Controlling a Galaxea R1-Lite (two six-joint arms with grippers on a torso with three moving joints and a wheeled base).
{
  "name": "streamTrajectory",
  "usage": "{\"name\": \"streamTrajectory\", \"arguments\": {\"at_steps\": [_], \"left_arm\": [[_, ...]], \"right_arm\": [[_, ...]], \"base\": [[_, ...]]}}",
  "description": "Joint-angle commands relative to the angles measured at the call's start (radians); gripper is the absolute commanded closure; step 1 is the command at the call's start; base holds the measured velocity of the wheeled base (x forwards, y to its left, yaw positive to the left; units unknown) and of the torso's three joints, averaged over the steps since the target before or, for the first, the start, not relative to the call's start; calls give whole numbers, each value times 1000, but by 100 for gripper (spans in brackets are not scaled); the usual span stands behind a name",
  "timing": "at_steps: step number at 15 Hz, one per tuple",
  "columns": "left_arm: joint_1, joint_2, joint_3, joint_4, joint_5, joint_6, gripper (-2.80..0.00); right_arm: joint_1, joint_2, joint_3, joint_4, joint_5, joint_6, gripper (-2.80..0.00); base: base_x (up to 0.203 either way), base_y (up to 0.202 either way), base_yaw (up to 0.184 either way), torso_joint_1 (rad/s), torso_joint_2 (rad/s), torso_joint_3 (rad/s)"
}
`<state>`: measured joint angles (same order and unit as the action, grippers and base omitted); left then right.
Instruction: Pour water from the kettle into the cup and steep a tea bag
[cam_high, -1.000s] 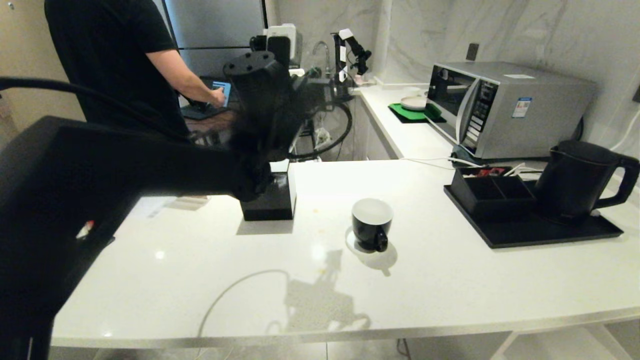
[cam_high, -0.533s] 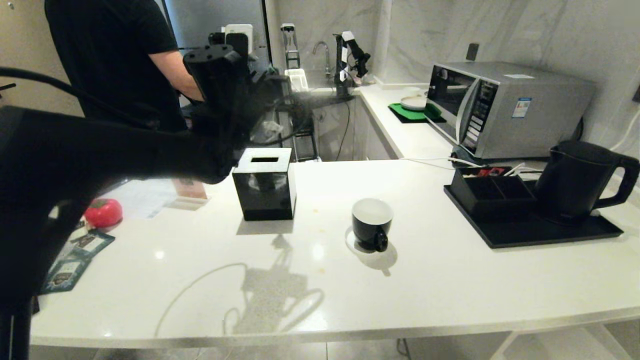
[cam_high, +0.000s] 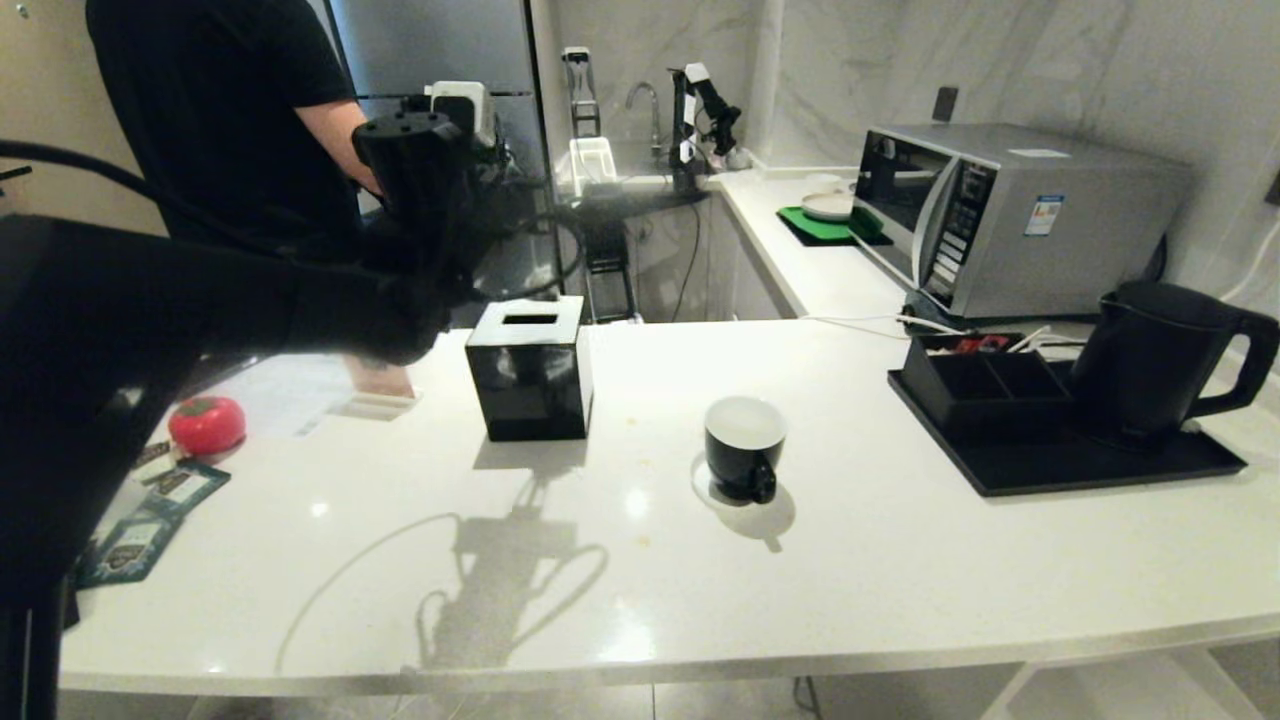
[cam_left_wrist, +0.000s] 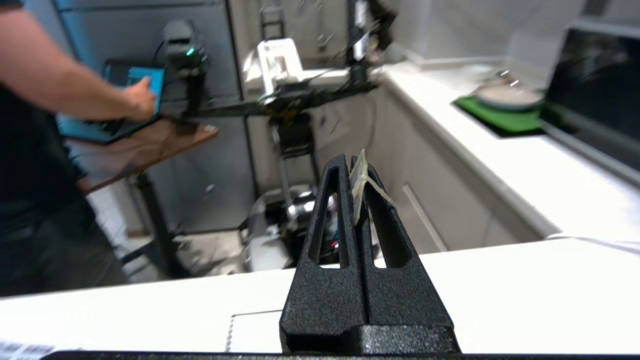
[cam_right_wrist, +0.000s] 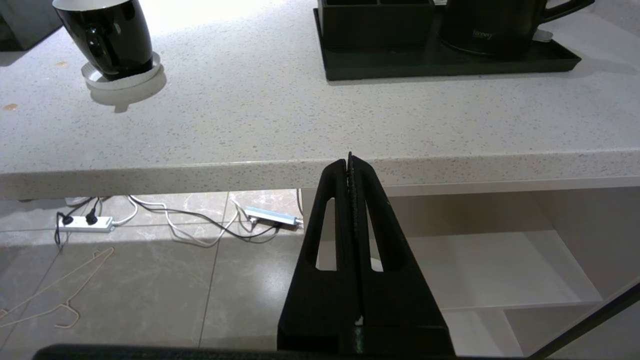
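The cup (cam_high: 745, 445), glossy black with a white inside, stands mid-counter on a pale coaster and appears empty; the right wrist view also catches the cup (cam_right_wrist: 105, 35). The tall matte-black kettle (cam_high: 1150, 360) rests on a black tray (cam_high: 1050, 465) at the right, spout toward the cup. Flat dark-green tea bag sachets (cam_high: 150, 500) lie at the counter's left edge. My left arm (cam_high: 200, 300) hangs raised over the left of the counter; its gripper (cam_left_wrist: 352, 162) is shut, pointing past the far edge, with a pale frayed strip at its tips. My right gripper (cam_right_wrist: 350, 160) is shut below the front edge.
A black cube tissue box (cam_high: 528, 370) stands left of the cup. A red tomato-shaped thing (cam_high: 206, 424) sits by the sachets. A black divided organizer (cam_high: 985, 385) shares the tray. A microwave (cam_high: 1000, 215) is behind it. A person (cam_high: 230, 120) stands at the back left.
My left arm has swung leftward and a little down, uncovering the tissue box, the red thing and the sachets. The cup, the kettle and the right gripper have not moved.
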<state>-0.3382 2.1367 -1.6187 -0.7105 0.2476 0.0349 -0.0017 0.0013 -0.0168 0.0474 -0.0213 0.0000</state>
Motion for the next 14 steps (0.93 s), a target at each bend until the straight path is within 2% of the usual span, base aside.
{"name": "streamTrajectory", "arguments": {"at_steps": [1, 7, 14], "left_arm": [[11, 19, 0, -4, 2, 2, 0], [78, 43, 30, -14, 1, 8, 0], [119, 69, 29, -15, -2, 8, 0]], "right_arm": [[0, 0, 0, 0, 0, 0, 0], [0, 0, 0, 0, 0, 0, 0], [0, 0, 0, 0, 0, 0, 0]], "base": [[0, 0, 0, 0, 0, 0], [0, 0, 0, 0, 0, 0], [0, 0, 0, 0, 0, 0]]}}
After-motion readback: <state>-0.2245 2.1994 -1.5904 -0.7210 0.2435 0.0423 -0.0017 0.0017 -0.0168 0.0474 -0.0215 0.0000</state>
